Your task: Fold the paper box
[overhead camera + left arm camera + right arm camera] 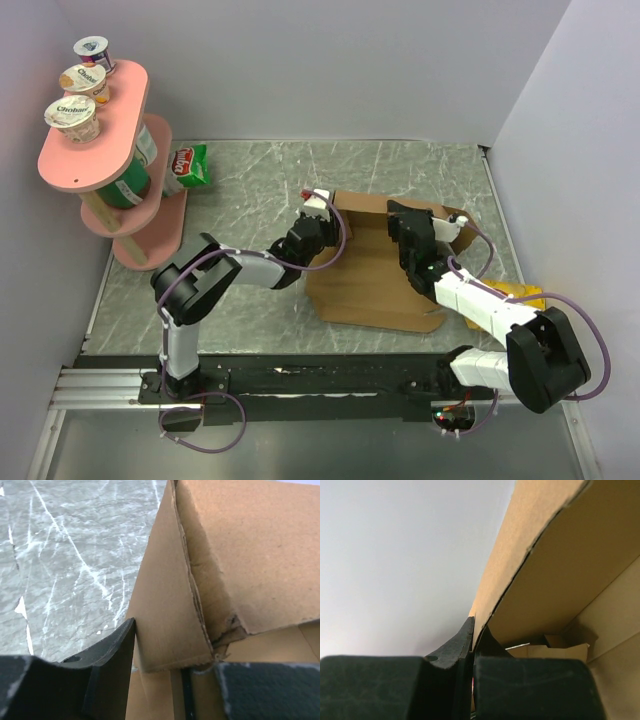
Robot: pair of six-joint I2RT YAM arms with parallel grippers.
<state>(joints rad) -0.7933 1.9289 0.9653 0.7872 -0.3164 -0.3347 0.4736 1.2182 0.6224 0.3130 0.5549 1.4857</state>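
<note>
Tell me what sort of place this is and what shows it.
Probably a robot lab test cell: plain white walls box in a marble-patterned tabletop, a left arm and right arm are bolted to a rail at its near edge, and a pink shelf holds yogurt cups like props.

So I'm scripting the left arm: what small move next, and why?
Probably close the left hand on the raised wall of the paper box: its fingers straddle it, not yet pinching, while the right hand clamps another flap.
</note>
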